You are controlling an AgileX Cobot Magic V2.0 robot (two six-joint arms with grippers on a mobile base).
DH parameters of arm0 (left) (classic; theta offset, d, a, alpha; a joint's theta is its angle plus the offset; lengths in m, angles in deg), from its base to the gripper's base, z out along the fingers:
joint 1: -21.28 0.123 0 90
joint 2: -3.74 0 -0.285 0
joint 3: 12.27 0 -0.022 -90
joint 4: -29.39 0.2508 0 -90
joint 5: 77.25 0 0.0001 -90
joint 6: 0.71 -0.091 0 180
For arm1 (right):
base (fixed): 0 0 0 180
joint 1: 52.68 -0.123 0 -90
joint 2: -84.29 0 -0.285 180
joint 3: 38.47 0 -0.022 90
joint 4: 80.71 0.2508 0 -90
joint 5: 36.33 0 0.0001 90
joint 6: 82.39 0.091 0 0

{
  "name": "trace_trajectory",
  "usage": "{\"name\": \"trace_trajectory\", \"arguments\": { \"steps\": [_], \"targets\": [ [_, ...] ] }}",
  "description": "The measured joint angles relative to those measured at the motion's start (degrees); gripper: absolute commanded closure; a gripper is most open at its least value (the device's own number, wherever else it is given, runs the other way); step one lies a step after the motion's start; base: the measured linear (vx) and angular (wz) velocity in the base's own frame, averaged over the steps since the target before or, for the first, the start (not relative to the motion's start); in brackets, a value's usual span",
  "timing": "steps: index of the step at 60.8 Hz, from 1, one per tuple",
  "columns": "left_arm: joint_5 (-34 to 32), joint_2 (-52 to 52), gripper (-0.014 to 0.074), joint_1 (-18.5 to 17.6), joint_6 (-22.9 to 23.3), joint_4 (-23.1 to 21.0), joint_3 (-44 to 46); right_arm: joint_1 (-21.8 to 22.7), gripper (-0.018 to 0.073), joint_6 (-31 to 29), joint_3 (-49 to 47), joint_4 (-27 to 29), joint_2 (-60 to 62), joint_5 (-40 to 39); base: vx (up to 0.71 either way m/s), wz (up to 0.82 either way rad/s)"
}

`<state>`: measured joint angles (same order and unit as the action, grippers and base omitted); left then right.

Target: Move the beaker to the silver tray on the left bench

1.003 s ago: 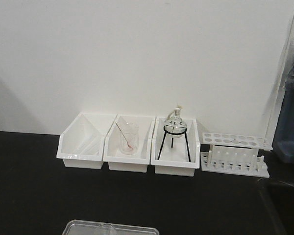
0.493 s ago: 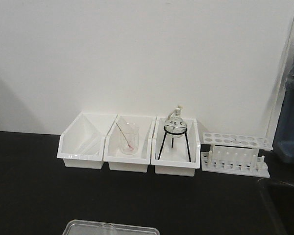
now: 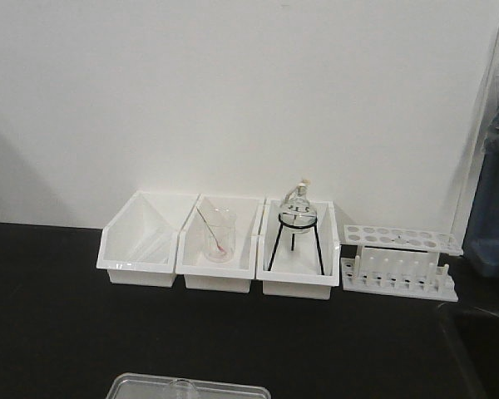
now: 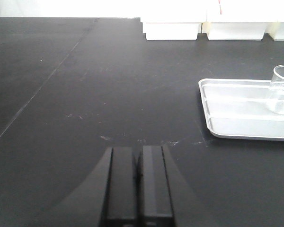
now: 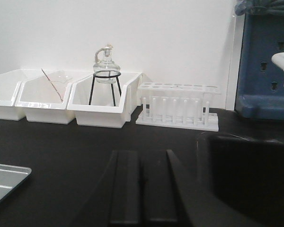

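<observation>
Two grippers, both with jaws pressed together, nothing held. Small clear glass beaker (image 4: 282, 90) stands upright in shallow pale grey metal tray (image 4: 236, 130) on matte black bench (image 4: 109, 85), ahead-right of left gripper (image 4: 138, 187), well apart. Right gripper (image 5: 143, 194) hovers over bench.

The left bench (image 4: 85, 94), matte black, carries the silver tray (image 4: 236, 127) ahead and right of the left jaws, three white bins (image 3: 219, 249) along the wall, and a white test-tube rack (image 5: 177, 106) straight ahead of the right jaws.
</observation>
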<state>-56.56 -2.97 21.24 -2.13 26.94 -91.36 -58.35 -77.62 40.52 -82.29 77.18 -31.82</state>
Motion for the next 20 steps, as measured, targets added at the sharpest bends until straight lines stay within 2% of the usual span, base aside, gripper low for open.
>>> {"name": "trace_trajectory", "arguments": {
  "steps": [20],
  "targets": [
    [0.0, 0.0, 0.0595, 0.0, 0.0, 0.0, 0.0, 0.0, 0.0573, 0.0, 0.0, -0.05, 0.0, 0.07, 0.0, 0.0]
  ]
}}
